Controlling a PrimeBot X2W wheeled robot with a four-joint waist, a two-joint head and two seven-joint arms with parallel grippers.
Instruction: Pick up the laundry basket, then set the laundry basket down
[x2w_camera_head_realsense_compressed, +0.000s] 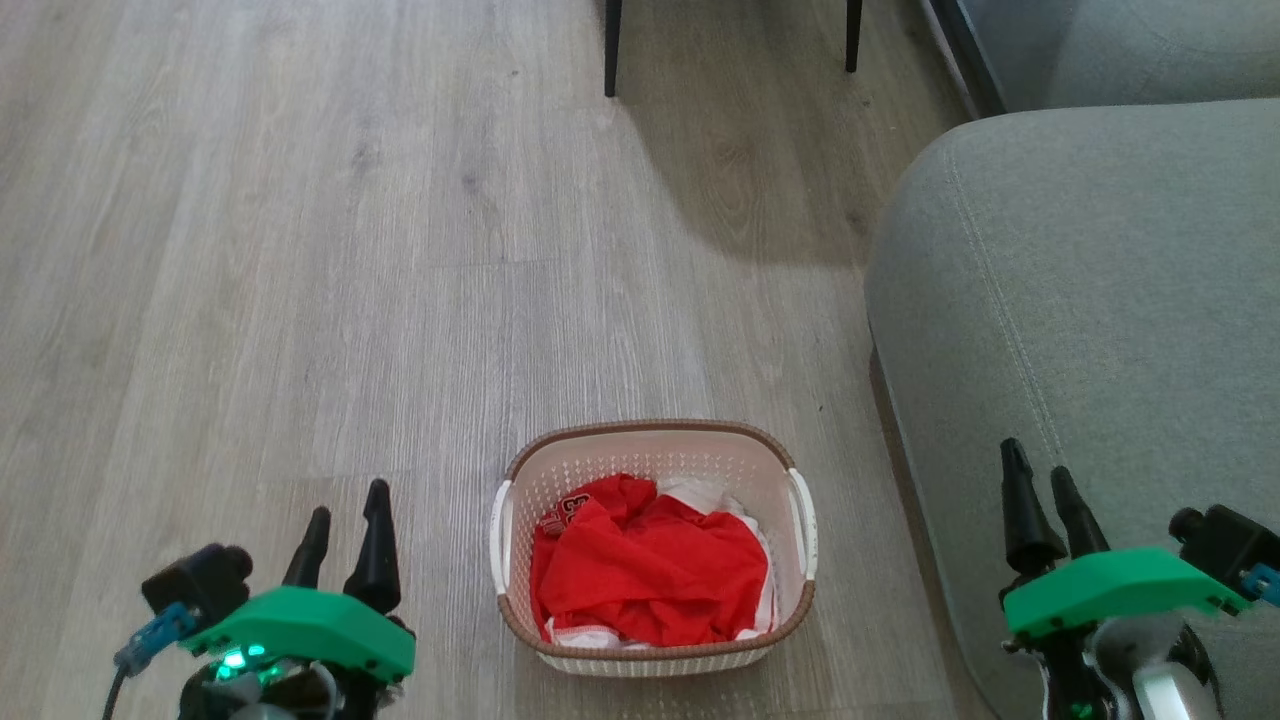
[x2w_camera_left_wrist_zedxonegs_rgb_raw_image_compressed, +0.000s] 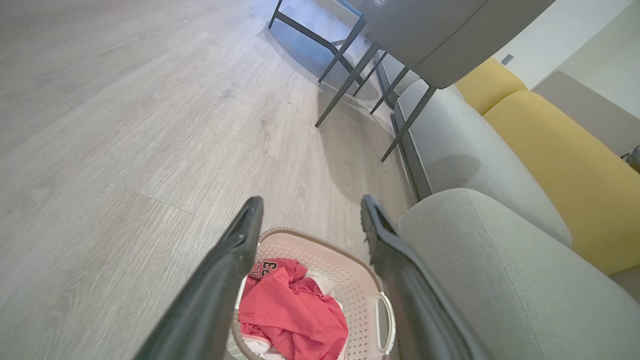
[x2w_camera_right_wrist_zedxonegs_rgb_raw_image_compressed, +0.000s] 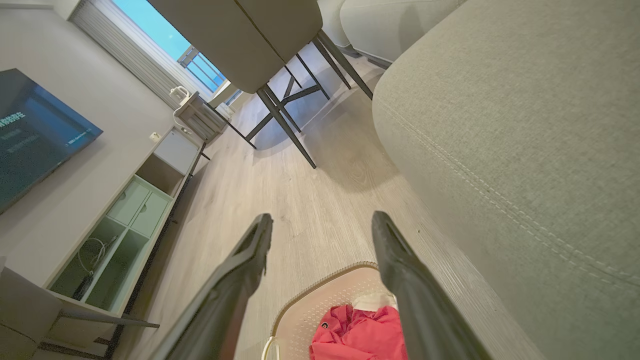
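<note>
- On the floor (x2w_camera_head_realsense_compressed: 300, 250) by the sofa (x2w_camera_head_realsense_compressed: 1080, 300), the laundry basket (x2w_camera_head_realsense_compressed: 650, 429) is sitting ungripped.
- Left jaws, right jaws are hanging spread, flanking it.
- Best gripping both handles (x2w_camera_head_realsense_compressed: 805, 525) together, lifting level.

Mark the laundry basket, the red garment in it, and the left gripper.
laundry basket (x2w_camera_head_realsense_compressed: 645, 428), head view, far brown rim.
red garment (x2w_camera_head_realsense_compressed: 650, 575), head view, middle of the crumpled cloth.
left gripper (x2w_camera_head_realsense_compressed: 349, 500), head view, midway between its fingertips.
</note>
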